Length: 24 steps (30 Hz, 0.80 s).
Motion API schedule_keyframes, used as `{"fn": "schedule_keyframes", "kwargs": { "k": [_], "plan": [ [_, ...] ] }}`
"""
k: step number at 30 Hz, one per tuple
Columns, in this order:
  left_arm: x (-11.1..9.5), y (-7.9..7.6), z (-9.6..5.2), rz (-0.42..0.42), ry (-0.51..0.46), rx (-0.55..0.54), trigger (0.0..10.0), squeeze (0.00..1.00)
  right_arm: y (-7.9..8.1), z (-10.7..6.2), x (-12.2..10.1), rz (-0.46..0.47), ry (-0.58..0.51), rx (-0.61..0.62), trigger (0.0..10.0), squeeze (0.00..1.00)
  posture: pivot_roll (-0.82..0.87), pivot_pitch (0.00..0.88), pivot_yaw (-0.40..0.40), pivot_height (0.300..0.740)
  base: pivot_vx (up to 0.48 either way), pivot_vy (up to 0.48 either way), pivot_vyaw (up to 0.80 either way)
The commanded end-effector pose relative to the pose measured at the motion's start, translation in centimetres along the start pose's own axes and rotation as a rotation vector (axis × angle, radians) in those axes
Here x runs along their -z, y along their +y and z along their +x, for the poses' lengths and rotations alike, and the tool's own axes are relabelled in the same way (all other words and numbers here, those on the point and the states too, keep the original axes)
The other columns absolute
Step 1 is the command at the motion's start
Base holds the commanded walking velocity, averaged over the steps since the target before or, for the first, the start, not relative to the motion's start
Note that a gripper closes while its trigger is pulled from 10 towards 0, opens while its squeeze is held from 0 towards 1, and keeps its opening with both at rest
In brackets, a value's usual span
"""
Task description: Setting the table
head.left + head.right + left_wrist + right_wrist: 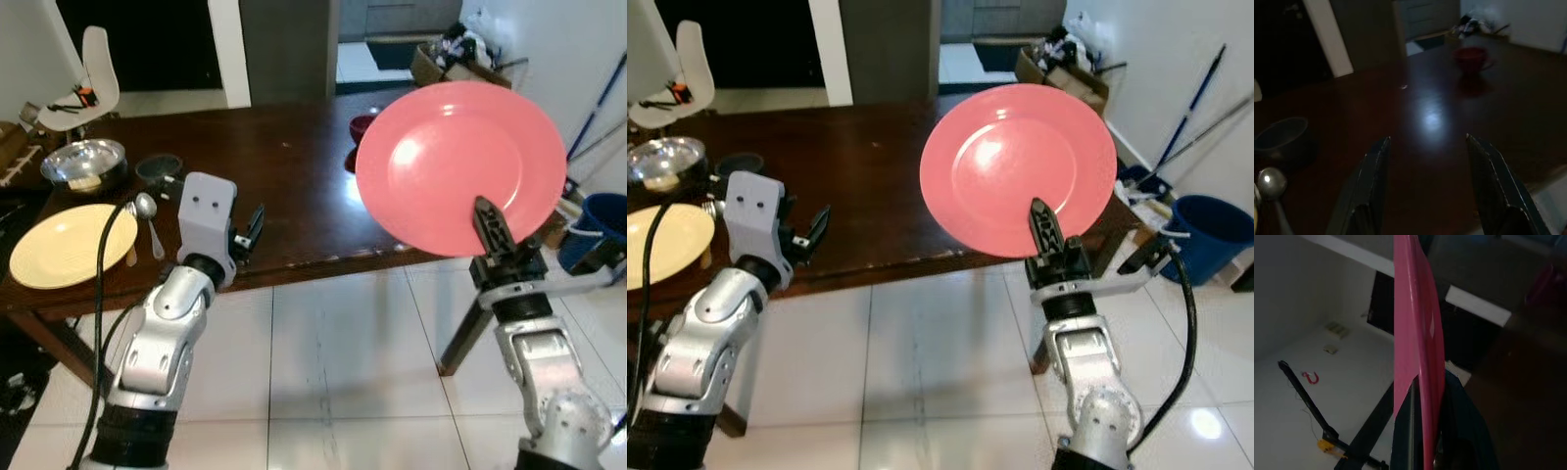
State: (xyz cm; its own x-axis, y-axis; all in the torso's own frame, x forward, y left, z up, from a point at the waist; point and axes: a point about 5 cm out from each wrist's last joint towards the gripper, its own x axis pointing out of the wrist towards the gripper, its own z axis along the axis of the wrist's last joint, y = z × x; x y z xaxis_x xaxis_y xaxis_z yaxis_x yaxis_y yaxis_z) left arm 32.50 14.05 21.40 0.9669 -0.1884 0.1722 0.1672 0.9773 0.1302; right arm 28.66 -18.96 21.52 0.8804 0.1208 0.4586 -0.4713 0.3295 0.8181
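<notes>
- Your pink plate (460, 162) stands nearly upright on edge, its face toward the head camera, raised above the near right corner of the dark wooden table (284, 176).
- Your yellow plate (67, 245) lies flat at the table's left end.
- A spoon (149, 217) lies just beside the yellow plate.

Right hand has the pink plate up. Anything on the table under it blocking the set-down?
Partly. The right hand holds the pink plate upright above the table. A dark red cup stands behind the plate; the surface nearer the middle looks bare.
</notes>
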Motion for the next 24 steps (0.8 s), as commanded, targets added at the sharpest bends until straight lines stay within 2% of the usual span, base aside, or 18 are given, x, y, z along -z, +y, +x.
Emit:
{"fn": "schedule_keyframes", "kwargs": {
  "k": [1,8,18,24],
  "plan": [
    [0.4,-0.4,0.0,-0.009,0.018,0.012,10.0,0.00,-0.4,-0.4,-0.4,-0.009,-0.009,0.024,10.0,0.00,-0.06,0.031,0.109,0.740,0.480,0.000,0.00],
    [0.4,-0.4,0.0,-0.009,0.017,0.016,10.0,0.00,-1.0,-0.7,-0.6,-0.026,-0.012,0.062,10.0,0.00,-0.06,0.033,0.110,0.740,0.480,0.000,0.00],
    [0.5,-0.4,0.1,-0.007,0.016,0.020,10.0,0.00,-2.1,-1.1,0.1,-0.062,0.056,0.107,10.0,0.00,-0.06,0.031,0.107,0.740,0.480,0.000,0.00],
    [0.6,-0.6,0.0,-0.006,0.019,0.025,10.0,0.00,-3.4,-1.9,0.7,-0.103,0.093,0.176,10.0,0.00,-0.06,0.029,0.107,0.740,0.480,0.000,0.00]
  ]
}}
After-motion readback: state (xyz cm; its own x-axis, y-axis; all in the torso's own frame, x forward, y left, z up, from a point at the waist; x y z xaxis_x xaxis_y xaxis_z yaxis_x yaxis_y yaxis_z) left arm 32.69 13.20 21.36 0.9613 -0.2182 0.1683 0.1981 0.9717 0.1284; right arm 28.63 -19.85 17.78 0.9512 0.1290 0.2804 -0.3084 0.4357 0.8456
